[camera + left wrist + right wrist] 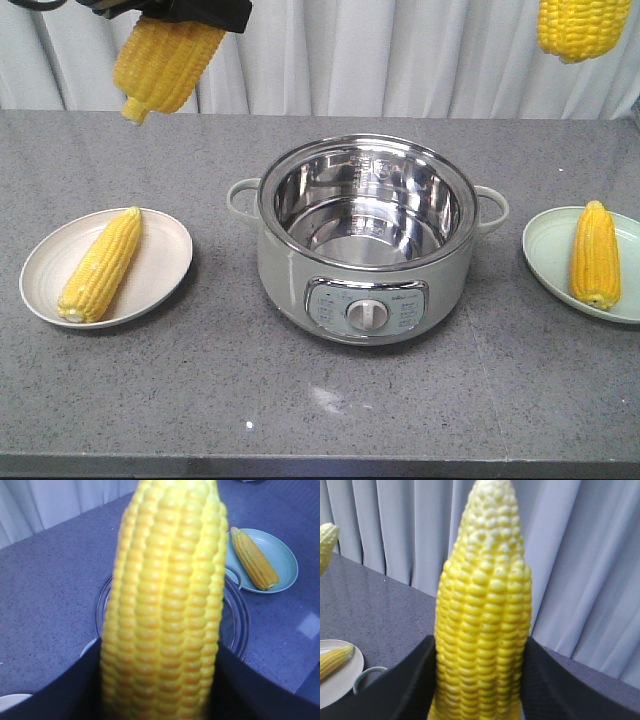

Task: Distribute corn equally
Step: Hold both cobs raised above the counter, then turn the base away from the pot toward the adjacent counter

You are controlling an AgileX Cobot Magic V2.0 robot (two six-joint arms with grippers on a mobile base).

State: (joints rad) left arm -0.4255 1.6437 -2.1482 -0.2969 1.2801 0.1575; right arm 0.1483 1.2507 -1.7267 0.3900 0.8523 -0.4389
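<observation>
The left hand (160,647) is clamped on a corn cob (167,580). Its black fingers (60,690) press against both sides of the cob's lower part, and the rest juts out past them. In the front view this cob hangs tilted in the air with its narrow end down, up and to the left of the electric pot (365,290).

The right hand (480,640) grips a second cob (485,605) in the same way, with dark fingers (555,690) closed on either side and the pale tip pointing away from them. From the front only this cob's end shows, high and to the right of the pot.

The pot stands in the middle of the grey table (150,400). Its steel bowl is open to view, and a dial (367,314) faces front.

Left of the pot, a third cob (102,264) lies on a white plate (165,270). Right of the pot, a fourth cob (594,253) lies on a pale green plate (548,245) that the frame edge cuts. Both plates sit near the pot's handles but do not touch them.
</observation>
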